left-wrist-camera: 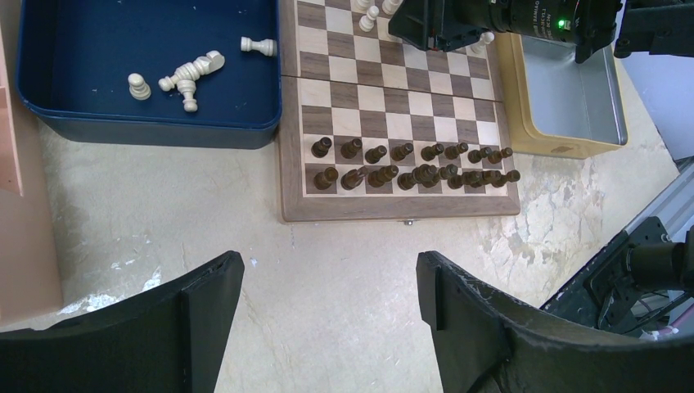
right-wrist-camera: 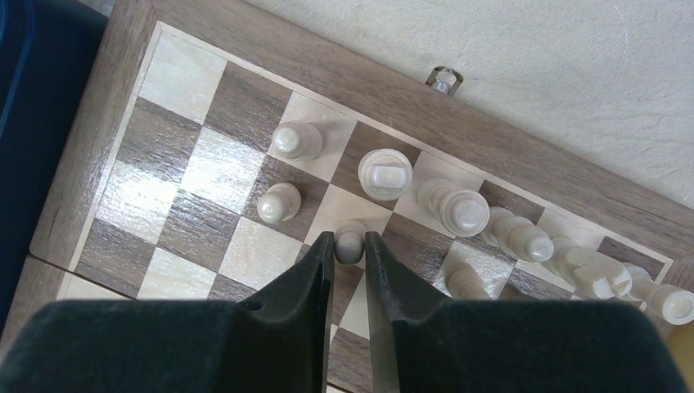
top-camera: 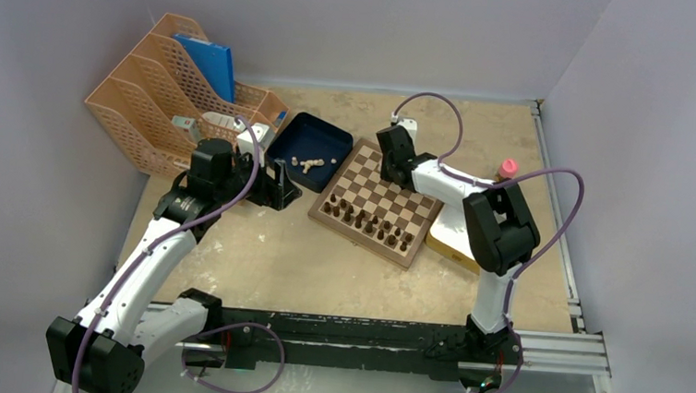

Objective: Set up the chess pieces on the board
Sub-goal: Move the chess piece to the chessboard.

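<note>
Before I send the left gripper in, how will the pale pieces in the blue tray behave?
Most pale pieces lie on their sides, round-bodied: likely to roll if nudged. Small, wooden-looking: probably light and stiff. Several touch, so neighbours may shift.

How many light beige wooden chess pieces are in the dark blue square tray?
5 chess pieces in the tray: one upright left, three bunched centrally, one lying right; bunch may hide more.

Arms [top-camera: 140, 270] white w/ black joints, purple cables [top-camera: 435, 95] — L claw [left-wrist-camera: 327, 270], R claw [right-wrist-camera: 350, 246] black.
</note>
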`<action>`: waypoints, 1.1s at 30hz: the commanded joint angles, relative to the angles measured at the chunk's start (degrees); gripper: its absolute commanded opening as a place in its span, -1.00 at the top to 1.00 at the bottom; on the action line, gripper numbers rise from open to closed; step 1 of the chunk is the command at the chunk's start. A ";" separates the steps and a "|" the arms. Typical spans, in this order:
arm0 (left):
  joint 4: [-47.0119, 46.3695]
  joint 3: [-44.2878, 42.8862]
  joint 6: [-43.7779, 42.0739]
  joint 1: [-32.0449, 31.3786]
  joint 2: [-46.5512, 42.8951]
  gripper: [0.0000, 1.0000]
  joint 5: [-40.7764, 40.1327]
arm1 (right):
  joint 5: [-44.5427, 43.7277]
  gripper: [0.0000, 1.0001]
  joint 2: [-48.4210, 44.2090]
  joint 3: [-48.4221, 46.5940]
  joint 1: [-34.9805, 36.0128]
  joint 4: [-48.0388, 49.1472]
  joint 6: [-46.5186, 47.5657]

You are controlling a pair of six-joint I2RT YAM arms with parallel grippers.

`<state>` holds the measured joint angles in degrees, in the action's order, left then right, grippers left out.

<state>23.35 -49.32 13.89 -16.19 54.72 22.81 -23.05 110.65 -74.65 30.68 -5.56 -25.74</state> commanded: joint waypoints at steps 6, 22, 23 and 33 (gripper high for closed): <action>-2.73 -0.43 -0.71 0.01 -1.17 -0.55 1.19 | 0.07 0.47 -1.60 -1.39 -0.33 -1.12 -0.62; -2.72 -0.43 -0.44 0.01 -1.38 -0.55 0.92 | 1.68 0.48 -1.68 -0.91 -0.34 -0.35 -0.98; -2.72 -0.43 -0.44 0.01 -1.37 -0.55 0.98 | 1.69 0.48 -1.59 -0.98 -0.35 -0.42 -0.96; -2.80 -0.52 -0.44 0.01 -1.05 -0.55 0.93 | 1.45 0.48 -1.34 -1.68 -0.35 -0.50 -0.72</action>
<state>23.33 -49.32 13.89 -16.19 54.41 22.81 -21.50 110.63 -74.65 30.68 -6.74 -25.91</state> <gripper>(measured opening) 0.775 0.259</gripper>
